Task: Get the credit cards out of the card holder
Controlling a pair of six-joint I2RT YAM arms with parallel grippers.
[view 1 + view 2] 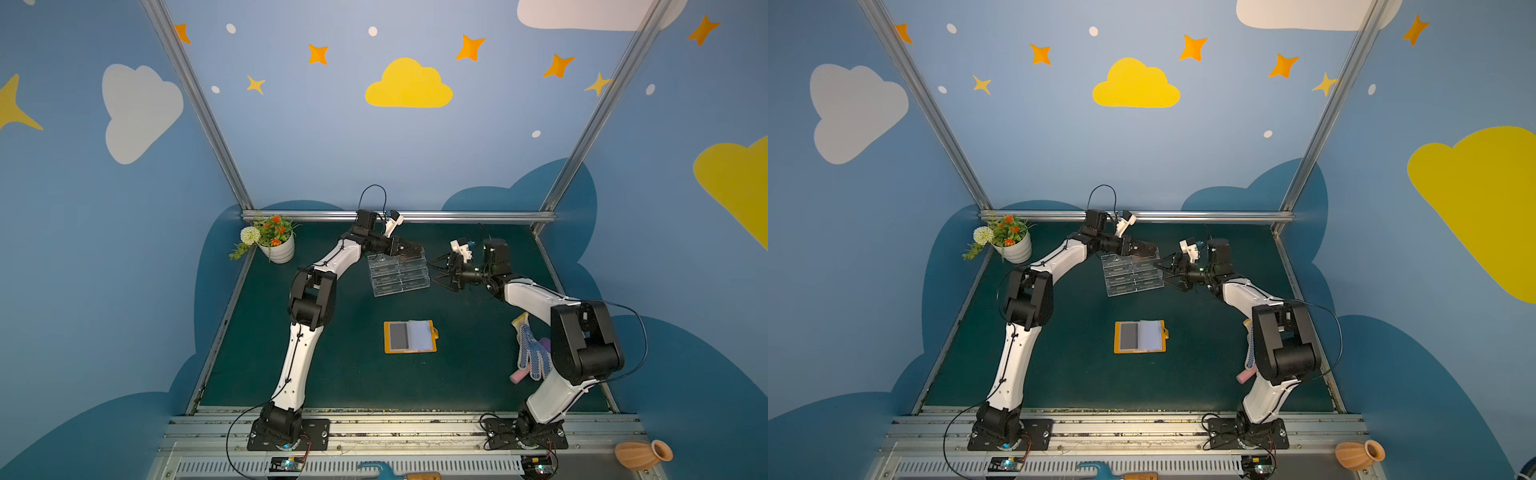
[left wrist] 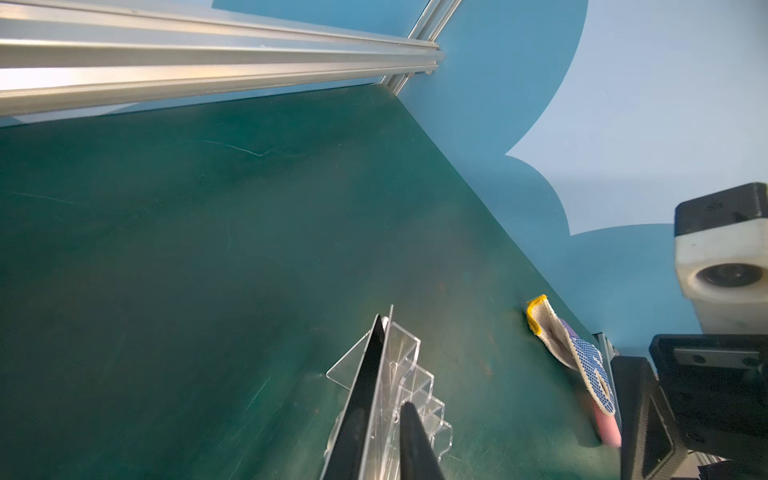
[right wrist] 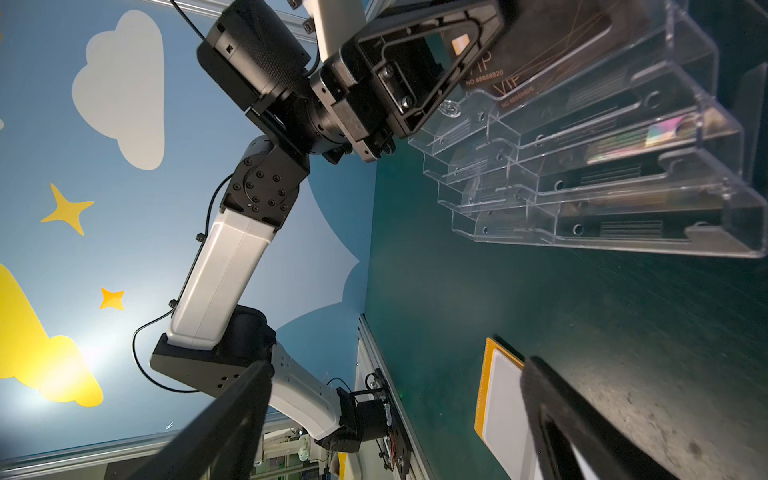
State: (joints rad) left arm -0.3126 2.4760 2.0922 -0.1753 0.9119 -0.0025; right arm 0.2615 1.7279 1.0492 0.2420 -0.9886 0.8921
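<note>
Left gripper [image 1: 415, 250]: at the top tier of the clear acrylic stand [image 1: 399, 272]. One of its fingers [image 2: 415, 440] lies along the stand's stepped front. A flat black edge runs beside the back plate, and I cannot tell whether it is a card or the other finger.
Left gripper state: the gap looks narrow, but I cannot tell whether the gripper is apart or clamped on a card.
Right gripper [image 1: 439, 276]: held off the table [image 1: 332, 374], pointing at the stand's side, fingers [image 3: 582, 436] spread wide with nothing between them.
Credit cards [image 3: 536, 58]: dark ones with pale "VIP" lettering stand in the top tier, right at the left gripper's finger. The lower tiers, below that gripper and just ahead of the right gripper, are empty.
Card holder [image 1: 409, 336]: lies open and flat on the table, well apart from both grippers and nearer the arm bases. A grey rectangle shows in its left sleeve page and pale clear pages on the right. In the right wrist view its orange edge [image 3: 482, 386] shows beyond one finger.
Acrylic stand: between the two grippers, upright on the table.
Glove [image 1: 534, 353]: blue-dotted, behind the right gripper beside that arm, over a pink object [image 1: 519, 376].
Flower pot [image 1: 276, 245]: far corner, behind the left arm.
</note>
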